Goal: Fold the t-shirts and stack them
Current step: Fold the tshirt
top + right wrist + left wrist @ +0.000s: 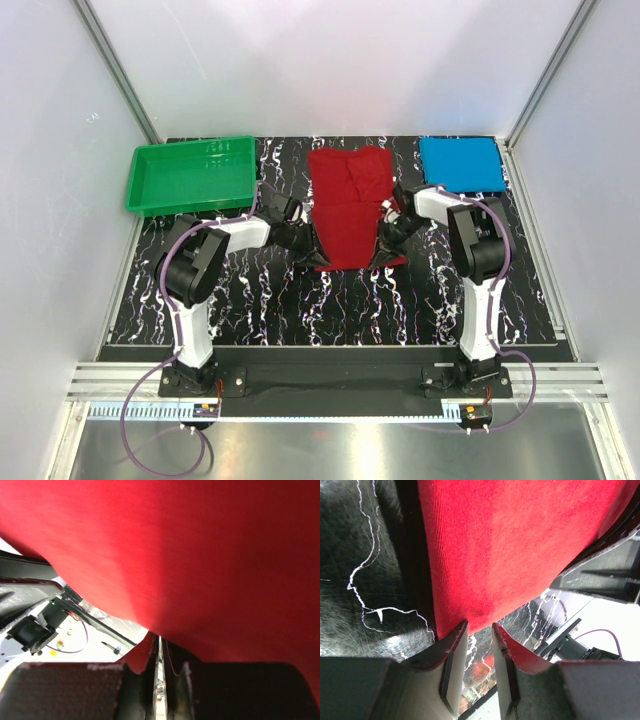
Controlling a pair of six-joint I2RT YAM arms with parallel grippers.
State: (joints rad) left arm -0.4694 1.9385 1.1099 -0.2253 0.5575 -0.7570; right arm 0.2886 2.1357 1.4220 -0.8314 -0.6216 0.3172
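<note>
Lying mid-mat (260, 300), the red shirt (348, 205) had a gripper at each near corner. The right gripper (160, 637), at its 5 o'clock, was pinched nearly together on the hem. The left gripper (480, 625), at 7 o'clock, showed a narrow gap with the hem at its tips; whether it gripped could not be told. The blue shirt (460, 163) sat folded at 1 o'clock, apart.

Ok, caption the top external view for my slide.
Left arm and right arm at the red t-shirt's near corners; folded blue t-shirt back right, green tray back left.
</note>
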